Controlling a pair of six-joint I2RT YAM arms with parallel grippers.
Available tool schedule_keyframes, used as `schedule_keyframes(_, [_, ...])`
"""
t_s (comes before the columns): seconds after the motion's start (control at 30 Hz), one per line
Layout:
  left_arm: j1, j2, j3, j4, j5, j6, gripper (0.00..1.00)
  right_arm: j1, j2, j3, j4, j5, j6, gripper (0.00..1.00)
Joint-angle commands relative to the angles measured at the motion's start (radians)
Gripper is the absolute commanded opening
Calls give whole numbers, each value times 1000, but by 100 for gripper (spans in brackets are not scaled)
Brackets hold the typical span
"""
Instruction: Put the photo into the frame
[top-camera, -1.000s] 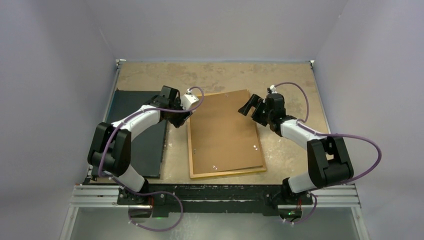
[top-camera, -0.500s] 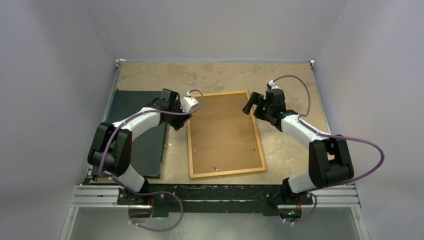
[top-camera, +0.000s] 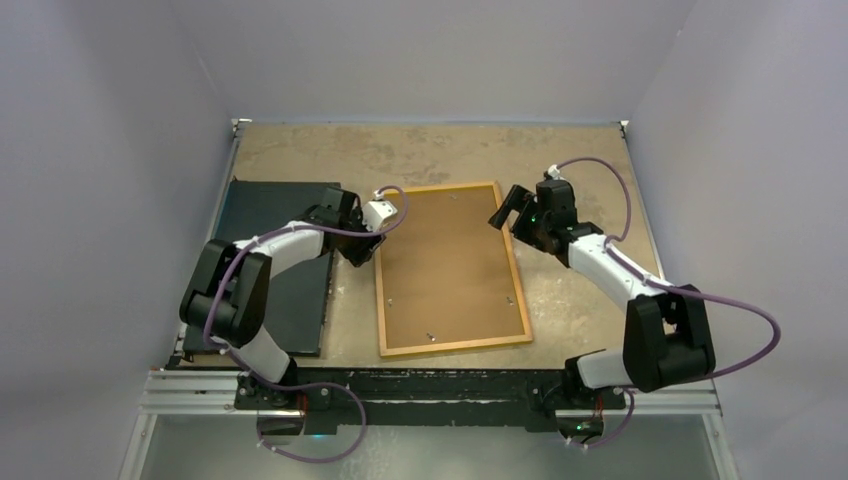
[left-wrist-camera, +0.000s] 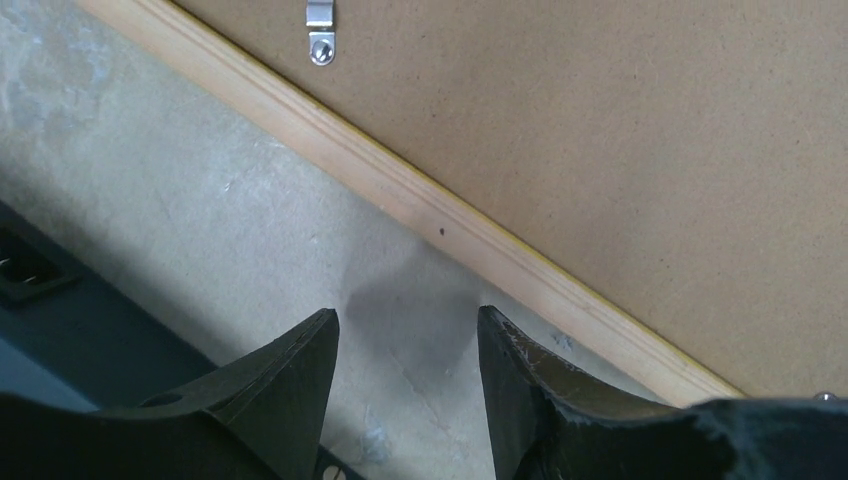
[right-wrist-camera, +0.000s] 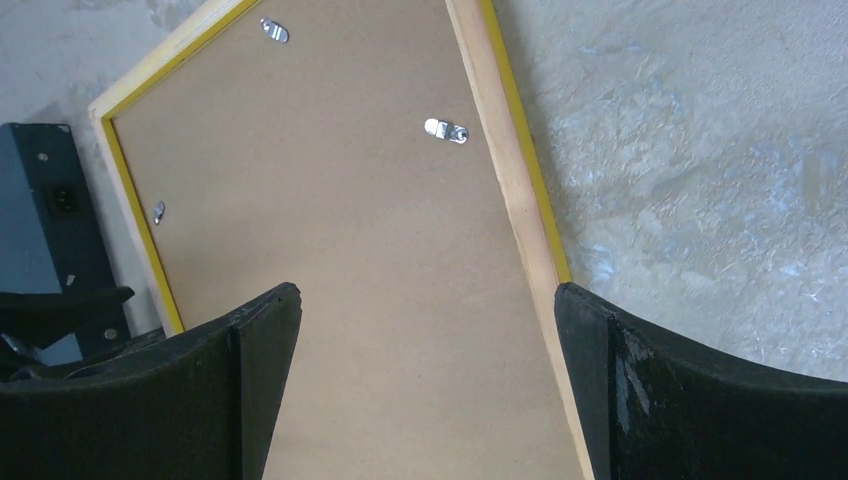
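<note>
Frame (right-wrist-camera: 522, 170) face-down — left pincer (left-wrist-camera: 405, 335), right pincer (right-wrist-camera: 425, 290) agape, seemingly empty.

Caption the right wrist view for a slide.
Open right gripper hovers over the face-down frame, brown backing board lying inside it.

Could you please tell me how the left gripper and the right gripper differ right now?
The left gripper has its fingers fairly close together; the right gripper has them spread much wider. The left gripper hangs over the table just outside the wooden edge of the frame; the right gripper hangs over the backing board and the frame's opposite edge. Both are open and hold nothing.
</note>
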Motion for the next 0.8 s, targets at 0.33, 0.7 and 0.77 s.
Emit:
schedule_keyframes(0.33, [-31,179,122,140,97,-110,51,67,-222,-235,168,-187,36,99])
schedule_keyframes(0.7, [-25,95,290,-30,105,-116,54,253,-228,-233,158,-75,114,99])
schedule_keyframes(0.77, [-21,-1,290,-90,73,-79,59,293,-195,-229,187,-65,134,99])
